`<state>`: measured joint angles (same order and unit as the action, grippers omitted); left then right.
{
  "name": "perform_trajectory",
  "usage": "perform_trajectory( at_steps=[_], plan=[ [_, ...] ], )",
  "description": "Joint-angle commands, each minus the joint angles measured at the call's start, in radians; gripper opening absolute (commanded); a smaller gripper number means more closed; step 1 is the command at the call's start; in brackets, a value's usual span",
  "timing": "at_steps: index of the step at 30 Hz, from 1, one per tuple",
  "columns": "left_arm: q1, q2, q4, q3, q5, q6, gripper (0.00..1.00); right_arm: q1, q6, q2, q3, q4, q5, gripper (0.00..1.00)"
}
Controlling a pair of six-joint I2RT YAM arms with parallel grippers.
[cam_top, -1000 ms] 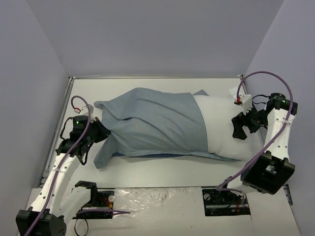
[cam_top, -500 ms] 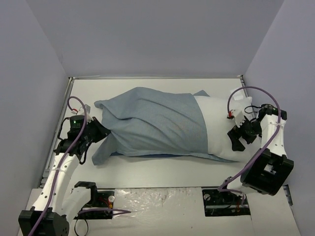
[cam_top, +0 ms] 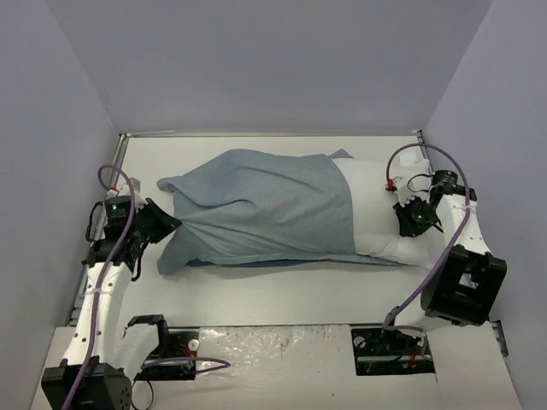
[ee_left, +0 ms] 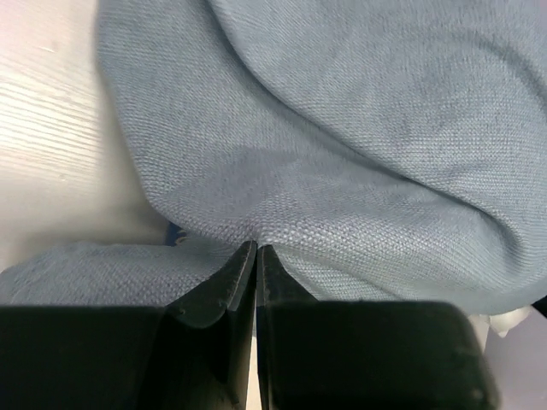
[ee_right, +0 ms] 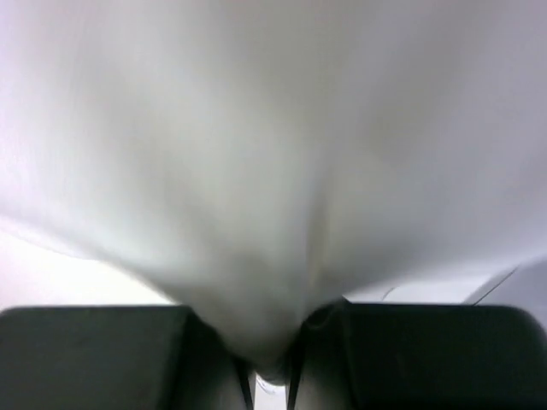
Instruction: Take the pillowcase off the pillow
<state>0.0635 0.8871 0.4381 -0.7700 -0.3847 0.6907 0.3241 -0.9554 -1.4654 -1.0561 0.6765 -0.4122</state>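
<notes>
Two claws hold opposite ends of one long bundle. The pillow [cam_top: 376, 213] lies across the middle of the counter [cam_top: 282, 295], its long axis running from the left edge toward the right edge. The pillowcase [cam_top: 265, 209] sheathes its left and central part. The open hem crosses the cushion toward the right, and beyond it bare white pillow shows.

The left claw [cam_top: 171, 227], near the left edge, is pressed together on a fold of blue cloth at the sack's closed end. In the left wrist view the weave is nipped between its fingers [ee_left: 231, 290]. The right claw [cam_top: 403, 224], near the right edge, pinches the bare end of the pillow. In the right wrist view white fabric is drawn down into the narrow gap between its fingers [ee_right: 171, 359].

Governing relation: both grips sit on the same axis and face one another. The sack can therefore leave the pillow only leftward, along that axis and away from the right claw. The left arm is nearer the cloth, the right arm nearer the cushion.

Obstructions, as judged: the left wall [cam_top: 85, 154] stands close behind the left claw, so little counter is left for a straight pull. A purple cable [cam_top: 111, 175] loops above that wrist. The cloth near the left claw is slack and bunched, so it may stretch before the sack slides.
</notes>
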Motion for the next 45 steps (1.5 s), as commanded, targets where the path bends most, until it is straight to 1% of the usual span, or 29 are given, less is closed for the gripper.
perform_trajectory(
  at_steps=[1, 2, 3, 4, 5, 9, 11, 12, 13, 14, 15, 16, 17, 19, 20, 21, 23, 25, 26, 27, 28, 29, 30, 32, 33, 37, 39, 41, 45],
  plan=[
    [0.114, -0.025, 0.019, -0.086, 0.024, -0.014, 0.02, 0.053, 0.069, -0.012, -0.114, -0.061, -0.121, 0.00],
    [0.142, -0.028, 0.022, -0.101, 0.023, -0.013, 0.02, 0.058, 0.095, -0.010, -0.195, -0.061, -0.141, 0.00],
    [0.182, -0.031, 0.031, -0.112, 0.038, -0.013, 0.02, 0.062, 0.112, -0.018, -0.241, -0.061, -0.178, 0.00],
    [0.186, -0.030, 0.039, -0.126, 0.059, -0.014, 0.02, 0.064, 0.130, -0.026, -0.287, -0.061, -0.197, 0.00],
    [0.194, -0.019, 0.043, -0.141, 0.070, -0.017, 0.02, 0.069, 0.174, -0.036, -0.383, -0.063, -0.217, 0.00],
    [0.259, -0.005, 0.033, -0.198, 0.090, 0.003, 0.02, 0.104, 0.288, -0.119, -0.575, -0.069, -0.296, 0.00],
    [0.274, 0.013, 0.024, -0.209, 0.080, 0.018, 0.02, 0.121, 0.317, -0.142, -0.614, -0.065, -0.338, 0.00],
    [0.274, 0.019, -0.019, -0.207, 0.052, 0.030, 0.02, 0.121, 0.328, -0.151, -0.620, -0.064, -0.350, 0.00],
    [0.260, 0.027, -0.050, -0.184, 0.014, 0.044, 0.02, 0.118, 0.328, -0.151, -0.608, -0.063, -0.361, 0.00],
    [0.246, 0.045, -0.085, -0.170, -0.073, 0.058, 0.02, 0.109, 0.325, -0.150, -0.593, -0.063, -0.365, 0.00],
    [0.224, 0.058, -0.129, -0.160, -0.121, 0.061, 0.11, 0.101, 0.310, -0.138, -0.575, -0.063, -0.363, 0.00],
    [0.166, 0.068, -0.130, -0.155, -0.161, 0.037, 0.21, 0.095, 0.302, -0.131, -0.535, -0.064, -0.358, 0.00],
    [0.129, 0.085, -0.090, -0.157, -0.201, 0.015, 0.44, 0.086, 0.294, -0.121, -0.516, -0.066, -0.355, 0.00],
    [0.046, 0.079, -0.036, -0.160, -0.186, -0.031, 0.66, 0.082, 0.288, -0.118, -0.476, -0.066, -0.353, 0.00],
    [-0.031, 0.061, -0.021, -0.144, -0.181, -0.058, 0.74, 0.082, 0.288, -0.122, -0.472, -0.066, -0.352, 0.00],
    [-0.056, 0.050, 0.005, -0.134, -0.178, -0.066, 0.85, 0.081, 0.288, -0.127, -0.467, -0.066, -0.350, 0.00],
    [-0.172, 0.018, 0.027, -0.098, -0.174, -0.080, 0.92, 0.081, 0.290, -0.134, -0.469, -0.066, -0.349, 0.00],
    [-0.243, 0.006, 0.073, -0.086, -0.119, -0.097, 0.97, 0.081, 0.293, -0.148, -0.472, -0.066, -0.347, 0.00],
    [-0.278, 0.007, 0.092, -0.084, -0.091, -0.105, 0.97, 0.081, 0.293, -0.153, -0.476, -0.066, -0.347, 0.00],
    [-0.347, 0.013, 0.131, -0.087, -0.021, -0.112, 0.97, 0.079, 0.294, -0.162, -0.479, -0.065, -0.346, 0.00],
    [-0.379, 0.021, 0.146, -0.092, 0.013, -0.121, 0.97, 0.079, 0.297, -0.167, -0.481, -0.064, -0.344, 0.00],
    [-0.411, 0.047, 0.171, -0.095, 0.048, -0.128, 0.97, 0.079, 0.303, -0.176, -0.485, -0.066, -0.346, 0.00],
    [-0.469, 0.084, 0.185, -0.115, 0.129, -0.143, 0.97, 0.079, 0.305, -0.180, -0.489, -0.065, -0.344, 0.00],
    [-0.526, 0.127, 0.198, -0.136, 0.202, -0.164, 0.97, 0.078, 0.308, -0.187, -0.490, -0.065, -0.343, 0.00],
    [-0.574, 0.151, 0.200, -0.161, 0.275, -0.192, 0.97, 0.078, 0.307, -0.188, -0.492, -0.064, -0.341, 0.00],
    [-0.639, 0.292, 0.197, -0.225, 0.375, -0.273, 0.95, 0.078, 0.305, -0.199, -0.489, -0.063, -0.329, 0.00],
    [-0.645, 0.332, 0.185, -0.261, 0.375, -0.307, 0.95, 0.078, 0.302, -0.204, -0.487, -0.063, -0.324, 0.00],
    [-0.649, 0.386, 0.182, -0.279, 0.415, -0.351, 0.95, 0.076, 0.300, -0.211, -0.482, -0.063, -0.317, 0.00],
    [-0.648, 0.446, 0.182, -0.298, 0.409, -0.420, 0.95, 0.081, 0.277, -0.231, -0.456, -0.063, -0.290, 0.00]
  ],
)
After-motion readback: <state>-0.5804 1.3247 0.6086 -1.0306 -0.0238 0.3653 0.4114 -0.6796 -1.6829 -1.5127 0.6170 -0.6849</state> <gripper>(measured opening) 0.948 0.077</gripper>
